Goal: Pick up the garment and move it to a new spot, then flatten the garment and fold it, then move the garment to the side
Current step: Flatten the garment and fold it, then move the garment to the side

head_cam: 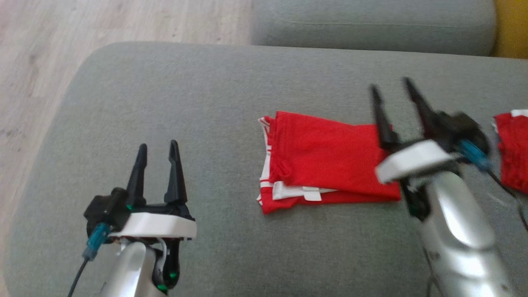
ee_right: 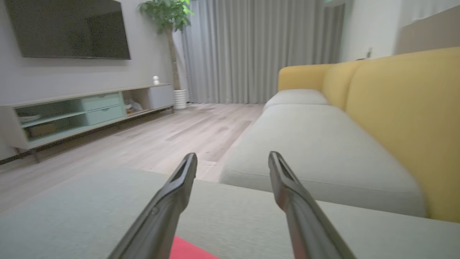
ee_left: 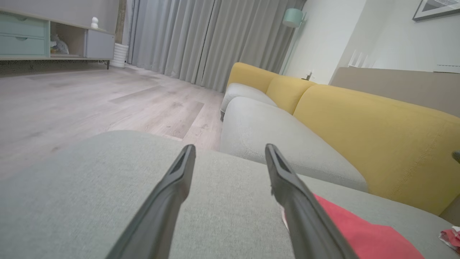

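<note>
Right pincer (head_cam: 390, 84) spread and empty over the cushion's (head_cam: 185, 90) right half, left pincer (head_cam: 158, 144) spread at its front left, folded garment (head_cam: 326, 159) mid-cushion; risk: a low finger snags the top layer, undoing the fold.

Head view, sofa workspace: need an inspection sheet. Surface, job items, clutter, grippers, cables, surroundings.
Surface: grey seat cushion, flat, with the garment lying on it.
Job's things: red garment, folded, lying flat, white trim showing along its left side.
Clutter: second red cloth at the right edge of the head view, apart from the garment.
Grippers: left gripper open, empty, over bare cushion left of the garment; right gripper open, empty, over the garment's right end.
Cables: left blue plug with a dark cable at the wrist; right blue plug likewise.
Surroundings: wooden floor, yellow backrest, grey curtains, wall TV.
</note>
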### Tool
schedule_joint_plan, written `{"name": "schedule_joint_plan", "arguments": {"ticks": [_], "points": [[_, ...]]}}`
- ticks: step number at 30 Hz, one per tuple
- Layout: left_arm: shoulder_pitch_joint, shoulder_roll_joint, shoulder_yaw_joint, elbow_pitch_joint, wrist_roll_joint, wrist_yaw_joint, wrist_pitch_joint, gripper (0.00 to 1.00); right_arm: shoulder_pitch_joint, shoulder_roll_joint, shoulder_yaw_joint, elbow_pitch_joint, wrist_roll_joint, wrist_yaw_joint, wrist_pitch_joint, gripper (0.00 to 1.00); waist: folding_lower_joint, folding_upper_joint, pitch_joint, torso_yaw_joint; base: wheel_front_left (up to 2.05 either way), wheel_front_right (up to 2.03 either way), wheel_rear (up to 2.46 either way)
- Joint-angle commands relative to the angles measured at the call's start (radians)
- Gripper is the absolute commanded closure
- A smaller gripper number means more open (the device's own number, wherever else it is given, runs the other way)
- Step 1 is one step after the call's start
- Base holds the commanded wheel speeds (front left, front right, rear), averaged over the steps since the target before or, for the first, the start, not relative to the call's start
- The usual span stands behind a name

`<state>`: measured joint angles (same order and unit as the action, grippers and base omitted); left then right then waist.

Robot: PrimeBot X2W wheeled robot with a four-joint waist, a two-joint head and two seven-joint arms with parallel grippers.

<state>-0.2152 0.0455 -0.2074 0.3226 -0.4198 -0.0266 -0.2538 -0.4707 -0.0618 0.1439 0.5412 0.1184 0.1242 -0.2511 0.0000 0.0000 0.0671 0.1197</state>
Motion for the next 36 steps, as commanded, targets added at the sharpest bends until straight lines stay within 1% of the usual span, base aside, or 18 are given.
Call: {"name": "schedule_joint_plan", "arguments": {"ticks": [1, 5, 6, 8, 13, 17, 24, 30, 33, 36], "points": [[-0.018, 0.005, 0.047, -0.047, 0.018, 0.004, -0.008, 0.0, 0.058, 0.012, -0.027, -0.074, -0.032, 0.007, -0.01, 0.0, 0.0, 0.0, -0.015, -0.028, 0.0, 0.0, 0.0], [0.017, 0.005, 0.055, -0.058, 0.054, 0.005, -0.008, 0.0, 0.18, 0.012, -0.113, -0.195, -0.102, 0.007, -0.01, 0.0, 0.0, 0.0, -0.029, -0.062, 0.0, 0.0, 0.0], [0.017, 0.005, 0.055, -0.058, 0.054, 0.005, -0.008, 0.0, 0.18, 0.012, -0.113, -0.195, -0.102, 0.007, -0.01, 0.0, 0.0, 0.0, -0.029, -0.062, 0.0, 0.0, 0.0], [0.033, 0.005, 0.056, -0.054, 0.063, 0.002, -0.008, 0.0, 0.233, 0.012, -0.142, -0.231, -0.109, 0.007, -0.01, 0.0, 0.0, 0.0, -0.036, -0.075, 0.0, 0.0, 0.0], [0.064, 0.005, 0.049, -0.047, 0.061, 0.003, -0.008, 0.0, 0.341, 0.012, -0.186, -0.287, -0.076, 0.007, -0.011, 0.0, 0.0, 0.0, -0.046, -0.093, 0.0, 0.0, 0.0], [0.08, 0.005, 0.036, -0.038, 0.068, 0.009, -0.008, 0.0, 0.381, 0.012, -0.192, -0.295, -0.061, 0.007, -0.011, 0.0, 0.0, 0.0, -0.047, -0.1, 0.0, 0.0, 0.0], [0.067, 0.005, 0.02, -0.04, 0.062, 0.024, -0.008, 0.0, 0.375, 0.012, -0.2, -0.285, -0.069, 0.007, -0.011, 0.0, 0.0, 0.0, -0.038, -0.093, 0.0, 0.0, 0.0], [0.039, 0.005, -0.001, -0.035, 0.061, 0.02, -0.008, 0.0, 0.339, 0.012, -0.184, -0.261, -0.101, 0.007, -0.008, 0.0, 0.0, 0.0, 0.0, -0.068, 0.0, 0.0, 0.0], [0.018, 0.005, -0.013, -0.033, 0.057, 0.02, -0.008, 0.0, 0.294, 0.012, -0.17, -0.227, -0.109, 0.007, 0.028, 0.0, 0.0, 0.0, 0.033, -0.049, 0.0, 0.0, 0.0], [-0.004, 0.005, -0.023, -0.032, 0.053, 0.022, -0.008, 0.0, 0.232, 0.012, -0.154, -0.166, -0.091, 0.007, 0.089, 0.0, 0.0, 0.0, 0.066, -0.029, 0.0, 0.0, 0.0]]}}
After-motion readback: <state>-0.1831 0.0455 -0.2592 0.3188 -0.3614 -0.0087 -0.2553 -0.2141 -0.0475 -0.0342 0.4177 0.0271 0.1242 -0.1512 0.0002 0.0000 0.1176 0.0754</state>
